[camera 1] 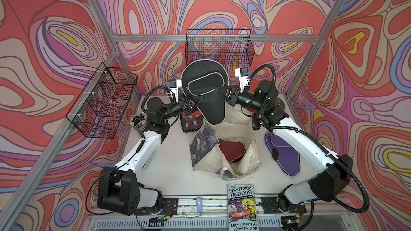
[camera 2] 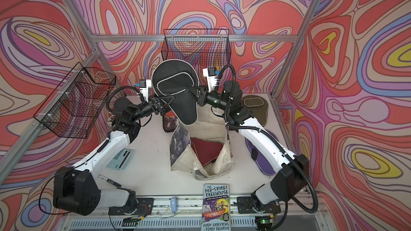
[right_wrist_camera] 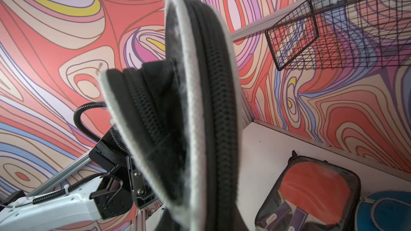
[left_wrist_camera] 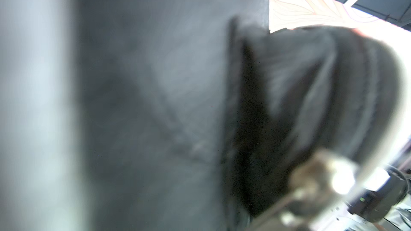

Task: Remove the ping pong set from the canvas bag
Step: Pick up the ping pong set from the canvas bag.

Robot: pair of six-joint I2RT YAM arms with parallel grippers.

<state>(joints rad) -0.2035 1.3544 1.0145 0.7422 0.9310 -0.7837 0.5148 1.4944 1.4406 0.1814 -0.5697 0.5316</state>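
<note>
— Where is the black paddle-shaped zip case [camera 1: 204, 85] with the pale piping?

— In both top views it is up in the air over the far end of the cream canvas bag [camera 1: 233, 127]. Its broad head is up and its narrow end points down. I cannot tell whether that end touches the bag.

— Who has it?

— The right gripper [camera 1: 219, 90] pinches it at the neck, jaws pressed onto the fabric. The left gripper [camera 1: 196, 101] is at the opposite edge. I cannot tell whether its jaws clamp the case. Its wrist view shows only blurred dark cloth.

— And the rest of the set?

— A maroon paddle-shaped case [camera 1: 231, 150] lies inside the bag's open mouth. A purple paddle-shaped case [camera 1: 287, 156] lies on the white table [camera 1: 173, 163] beside the bag, partly under the right arm. An olive paddle-shaped case [camera 2: 258, 112] sits near the far corner on that side. In the right wrist view a flat black-edged pack [right_wrist_camera: 311, 192] showing red paddles lies on the table, with a blue case [right_wrist_camera: 384, 212] just beside it.

— Anything else?

— A paperback book [camera 1: 242, 207] at the near edge, apart from the bag.
</note>
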